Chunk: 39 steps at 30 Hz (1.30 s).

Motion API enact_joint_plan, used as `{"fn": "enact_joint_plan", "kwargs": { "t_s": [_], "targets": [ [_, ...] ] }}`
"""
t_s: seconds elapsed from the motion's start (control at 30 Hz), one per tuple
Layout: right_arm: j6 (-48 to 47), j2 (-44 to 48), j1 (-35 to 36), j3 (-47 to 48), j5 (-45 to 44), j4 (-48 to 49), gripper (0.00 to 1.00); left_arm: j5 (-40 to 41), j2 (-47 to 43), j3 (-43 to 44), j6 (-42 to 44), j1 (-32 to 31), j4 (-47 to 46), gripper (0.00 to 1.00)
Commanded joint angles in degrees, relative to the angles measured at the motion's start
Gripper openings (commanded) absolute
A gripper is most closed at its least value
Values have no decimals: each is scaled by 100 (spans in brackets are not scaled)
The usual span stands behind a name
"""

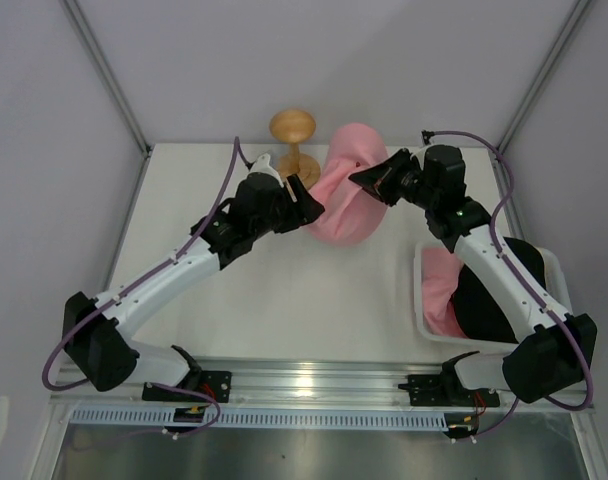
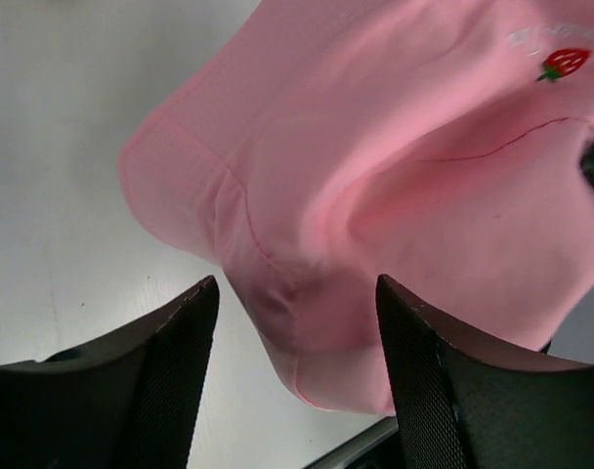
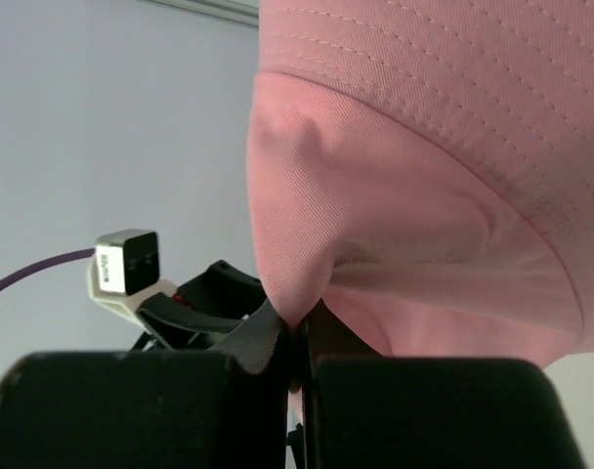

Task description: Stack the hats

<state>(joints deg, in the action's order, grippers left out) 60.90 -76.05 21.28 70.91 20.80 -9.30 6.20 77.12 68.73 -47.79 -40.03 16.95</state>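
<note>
A pink hat (image 1: 346, 195) with a small strawberry mark (image 2: 568, 62) hangs above the far middle of the table. My right gripper (image 1: 364, 180) is shut on a fold of its fabric, and in the right wrist view (image 3: 297, 330) the jaws pinch the hat (image 3: 424, 195). My left gripper (image 1: 306, 200) is open at the hat's left side. In the left wrist view (image 2: 297, 293) the hat's lower brim (image 2: 307, 322) hangs between the fingers without being clamped. The black hat (image 1: 496, 300) lies in the basket. No beige hat shows.
A wooden round-topped stand (image 1: 293, 135) stands just behind and left of the pink hat. A white basket (image 1: 424, 300) at the right front holds the black hat and a pinkish fabric (image 1: 444, 285). The right arm reaches over the basket. Walls close the back and sides.
</note>
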Motion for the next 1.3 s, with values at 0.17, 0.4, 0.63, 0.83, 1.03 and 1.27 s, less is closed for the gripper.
{"fn": "enact_joint_plan", "kwargs": {
  "t_s": [0.17,0.4,0.63,0.83,1.03,1.27],
  "targets": [
    [167,108,17,28,38,596,0,5,294,334,-239,-137,54,37],
    [-184,29,-62,255,-155,166,0,520,207,807,304,-102,246,1],
    [-746,-1015,-343,1448,204,-177,0,786,356,2292,1226,496,757,1],
    [-554,-2428,-405,2706,434,129,0,989,969,3330,1545,917,1003,1],
    [-281,-4010,-361,4517,566,51,0,673,1690,3946,1010,1471,1047,1],
    [-114,-4962,-282,5661,461,-2,0,383,2324,4403,473,1911,1109,1]
  ]
}}
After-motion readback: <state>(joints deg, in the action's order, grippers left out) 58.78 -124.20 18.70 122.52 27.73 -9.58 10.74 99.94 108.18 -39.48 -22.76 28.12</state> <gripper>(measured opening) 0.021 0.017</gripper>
